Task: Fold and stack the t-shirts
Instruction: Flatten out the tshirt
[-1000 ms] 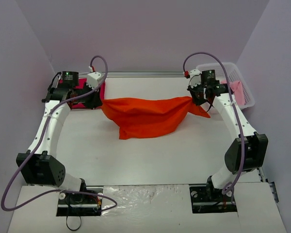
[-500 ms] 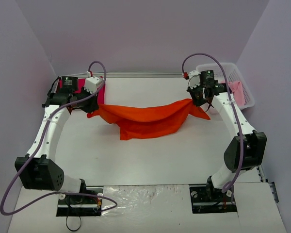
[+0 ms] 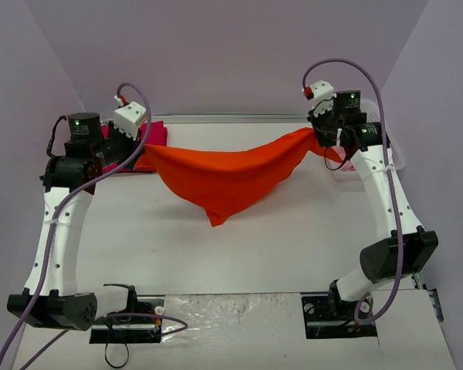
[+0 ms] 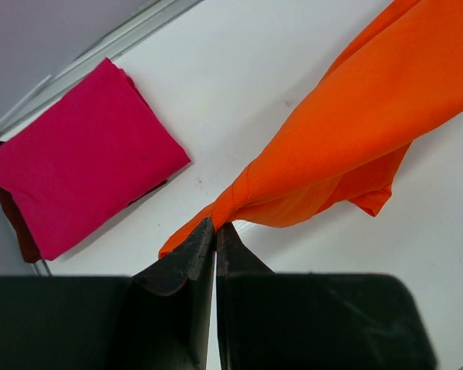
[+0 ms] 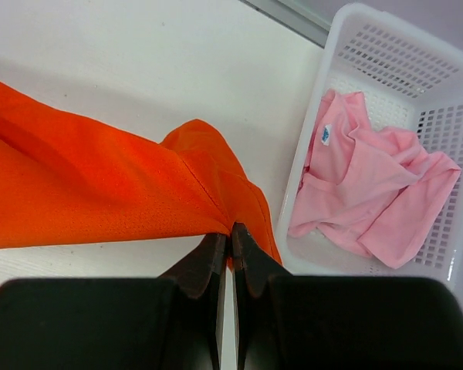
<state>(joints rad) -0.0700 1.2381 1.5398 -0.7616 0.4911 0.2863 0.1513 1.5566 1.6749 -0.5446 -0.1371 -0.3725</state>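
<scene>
Left gripper (image 4: 214, 228) jaws pressed together, pinching one end of orange t-shirt (image 3: 224, 176). Right gripper (image 5: 230, 233) pinches the other end. Shirt hangs between them, sagging mid over table (image 3: 293, 247). Folded magenta t-shirt (image 4: 81, 162) lies far left, beside left gripper. Pink t-shirt (image 5: 370, 204) lies crumpled in white basket (image 5: 401, 58), far right.

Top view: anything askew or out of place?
Nothing damaged. The orange t-shirt hangs bunched between the left tool and right tool, sagging to a point mid-span. The pink t-shirt lies crumpled in the basket; the magenta t-shirt lies folded flat.
</scene>
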